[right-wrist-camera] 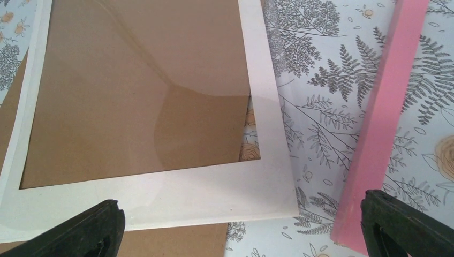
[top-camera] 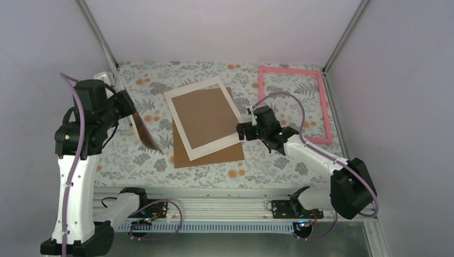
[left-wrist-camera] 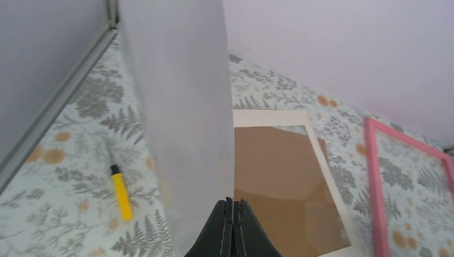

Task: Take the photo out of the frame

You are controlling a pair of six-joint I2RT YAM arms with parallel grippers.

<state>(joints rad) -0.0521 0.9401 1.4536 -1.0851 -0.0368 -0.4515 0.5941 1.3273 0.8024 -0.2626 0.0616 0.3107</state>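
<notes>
My left gripper [top-camera: 126,105] [left-wrist-camera: 233,202] is shut on an edge of the photo [top-camera: 145,136] and holds it up off the table at the left, standing nearly on edge. The left wrist view shows only the photo's [left-wrist-camera: 176,107] pale grey back; its picture side is hidden. The empty pink frame [top-camera: 322,107] [right-wrist-camera: 381,123] lies flat at the far right. My right gripper [top-camera: 245,130] [right-wrist-camera: 241,235] is open, hovering over the right corner of the cream mat board [top-camera: 176,100] [right-wrist-camera: 160,199], with nothing between its fingers [right-wrist-camera: 80,231].
The mat lies askew on a brown backing board [top-camera: 209,152] [right-wrist-camera: 134,91] in the middle of the floral cloth. A yellow marker [left-wrist-camera: 121,193] lies on the cloth left of the held photo. Metal rails [top-camera: 101,37] and lilac walls bound the table.
</notes>
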